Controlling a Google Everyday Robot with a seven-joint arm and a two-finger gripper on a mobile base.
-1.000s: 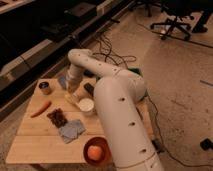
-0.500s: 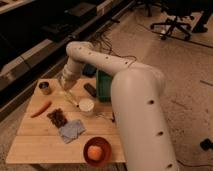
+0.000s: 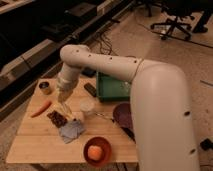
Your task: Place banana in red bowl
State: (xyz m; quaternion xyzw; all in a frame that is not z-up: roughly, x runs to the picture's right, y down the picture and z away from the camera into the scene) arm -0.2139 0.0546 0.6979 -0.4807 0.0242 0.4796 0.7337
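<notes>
The banana is a small pale-yellow shape held above the wooden table, just right of the orange carrot. My gripper hangs at the end of the white arm high over the table, closed on the banana's back end. The red bowl sits at the table's front edge, right of centre, with a round orange-pink fruit inside it. The bowl is well in front of and to the right of the gripper.
A dark maroon bowl is partly hidden by my arm at the right. A green bin, a white cup, a dark remote-like object, a small tin, a brown snack bar and a grey-blue cloth also lie on the table.
My gripper has come up and forward from the back of the table with the banana. The arm's bulk has swung to the right of the view.
</notes>
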